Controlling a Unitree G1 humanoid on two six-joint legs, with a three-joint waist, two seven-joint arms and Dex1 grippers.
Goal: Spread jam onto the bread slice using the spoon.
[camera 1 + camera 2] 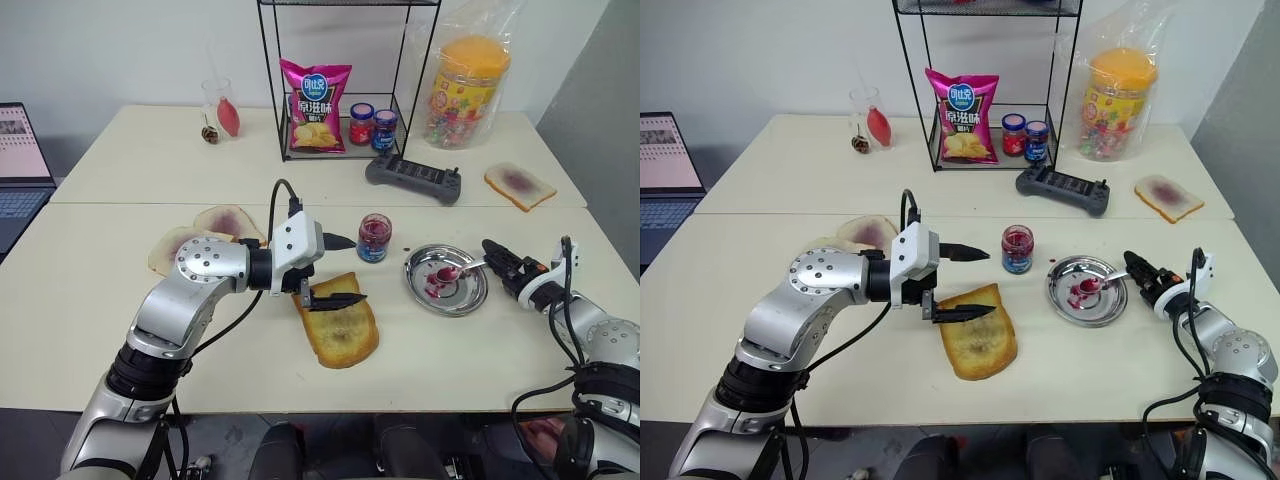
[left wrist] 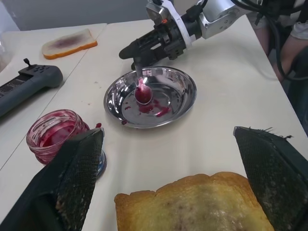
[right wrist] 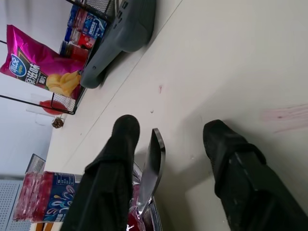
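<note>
Spreading not started: bread slice [image 1: 337, 327] bare, sits below the wide-open, empty left gripper [image 1: 335, 270]. Spoon [image 1: 455, 271] lies in the steel dish [image 1: 470, 296], bowl jam-smeared. Right gripper [image 2: 137, 49] brackets its handle, apparently not yet clamped. Jam [image 1: 374, 236] jar nearby.

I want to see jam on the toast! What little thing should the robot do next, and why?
Probably close the right gripper on the small silver spoon's handle. Its black fingers stand on either side of the handle with a gap left, and the jam-smeared bowl lies in the round metal dish. The golden-brown toasted bread slice looks bare of jam.
</note>
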